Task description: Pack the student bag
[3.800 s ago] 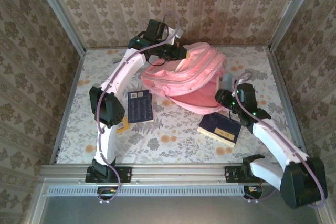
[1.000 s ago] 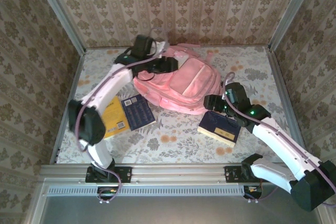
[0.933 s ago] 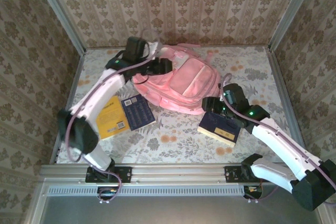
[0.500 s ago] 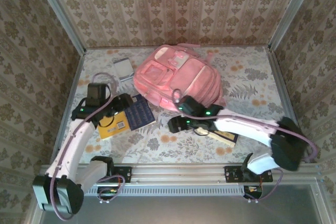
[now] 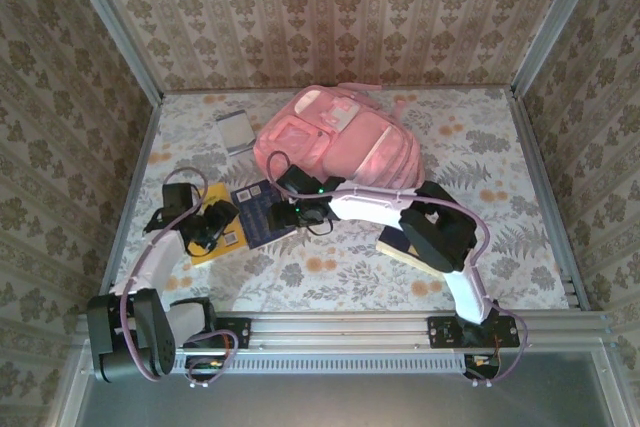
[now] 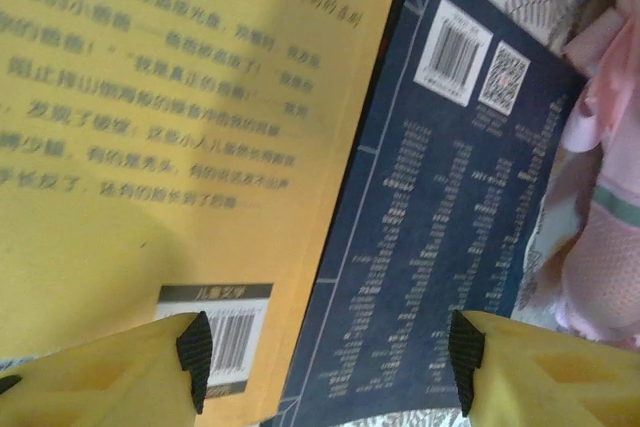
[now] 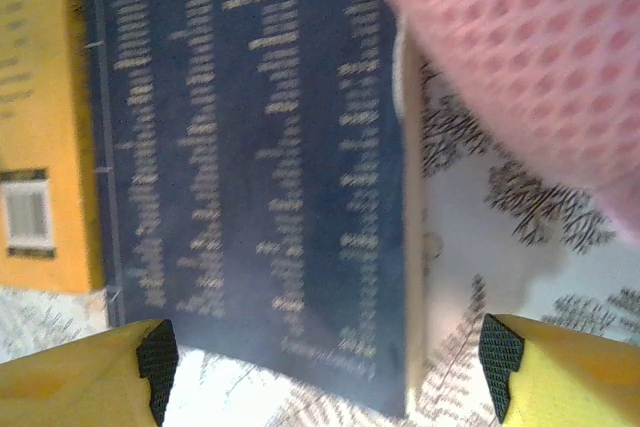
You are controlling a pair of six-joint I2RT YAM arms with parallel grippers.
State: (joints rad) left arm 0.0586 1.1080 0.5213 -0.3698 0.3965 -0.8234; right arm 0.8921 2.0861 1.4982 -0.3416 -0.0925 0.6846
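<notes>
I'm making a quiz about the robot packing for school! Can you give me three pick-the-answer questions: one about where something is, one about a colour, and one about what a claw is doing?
1. What colour is the student bag?
A. Green. B. Pink. C. Black.

2. Where is the yellow book?
A. Inside the bag. B. On top of the bag. C. Right beside the dark blue book.

3. How is the right claw?
A. Open. B. Shut on the bag. C. Shut on a pencil.

Answers:
1 B: the bag's fabric is pink.
2 C: the left wrist view shows the two books side by side, edges meeting.
3 A: its fingers stand wide apart above the dark blue book.
</notes>
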